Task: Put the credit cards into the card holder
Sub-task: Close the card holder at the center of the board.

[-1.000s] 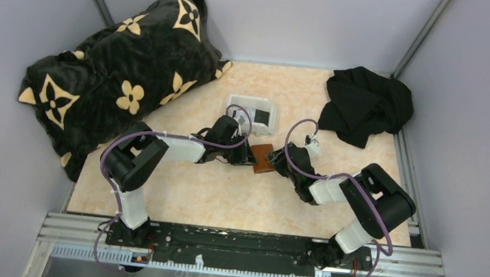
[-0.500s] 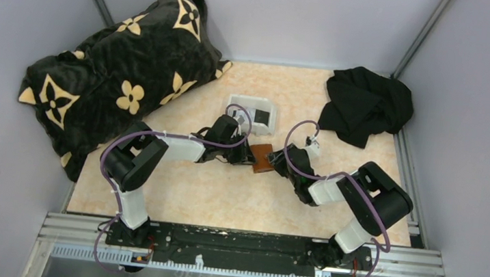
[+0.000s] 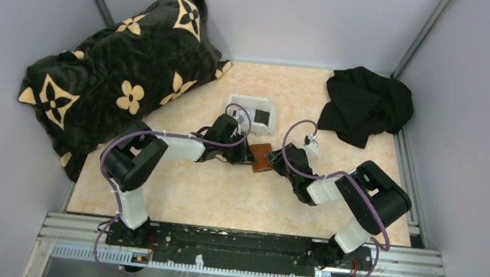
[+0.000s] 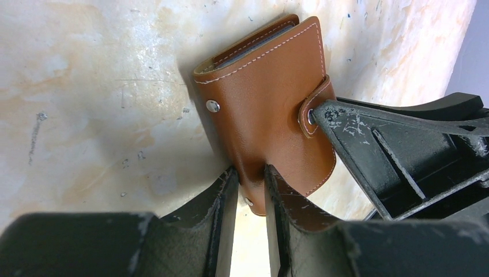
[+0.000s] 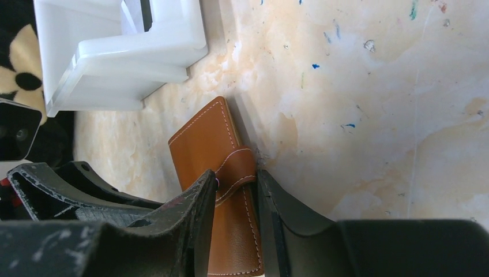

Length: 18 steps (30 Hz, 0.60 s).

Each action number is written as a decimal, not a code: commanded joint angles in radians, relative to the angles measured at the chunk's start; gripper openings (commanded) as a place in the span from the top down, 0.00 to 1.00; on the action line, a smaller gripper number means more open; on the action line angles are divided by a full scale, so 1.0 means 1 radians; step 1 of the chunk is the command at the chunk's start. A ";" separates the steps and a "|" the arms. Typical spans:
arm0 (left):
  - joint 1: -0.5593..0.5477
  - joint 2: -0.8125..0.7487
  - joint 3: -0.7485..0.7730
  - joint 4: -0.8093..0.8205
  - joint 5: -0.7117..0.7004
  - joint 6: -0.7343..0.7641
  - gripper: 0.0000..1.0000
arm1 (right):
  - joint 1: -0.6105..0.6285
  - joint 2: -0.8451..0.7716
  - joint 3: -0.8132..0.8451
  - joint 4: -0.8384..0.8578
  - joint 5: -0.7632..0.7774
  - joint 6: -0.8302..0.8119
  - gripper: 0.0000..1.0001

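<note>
Although the white plastic tray (image 3: 235, 100) holds one dark flat item (image 3: 262, 118), its kind cannot be told. One card holder (image 4: 271, 109), folded, of smooth brown stitched leather, sits just beside the tray. Left gripper (image 4: 249, 173) is narrowly closed, pinching its edge. Right gripper (image 5: 235, 176) clamps its strap side.

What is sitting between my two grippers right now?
The closed brown leather card holder. The left wrist view shows the left gripper pinching one edge of it; the right wrist view shows the right gripper clamped across its snap strap.
</note>
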 commanded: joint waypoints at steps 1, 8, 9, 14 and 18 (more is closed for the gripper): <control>-0.012 0.117 -0.041 -0.191 -0.116 0.066 0.68 | 0.100 0.098 -0.015 -0.388 -0.197 -0.042 0.68; -0.012 0.119 -0.035 -0.197 -0.114 0.069 0.68 | 0.120 0.124 0.011 -0.422 -0.190 -0.056 0.68; -0.012 0.121 -0.034 -0.196 -0.113 0.069 0.68 | 0.121 0.124 0.013 -0.430 -0.188 -0.058 0.68; -0.012 0.128 -0.029 -0.197 -0.103 0.066 0.68 | 0.136 0.135 0.033 -0.471 -0.175 -0.074 0.68; -0.012 0.132 -0.022 -0.208 -0.101 0.068 0.68 | 0.155 0.170 0.054 -0.495 -0.169 -0.086 0.68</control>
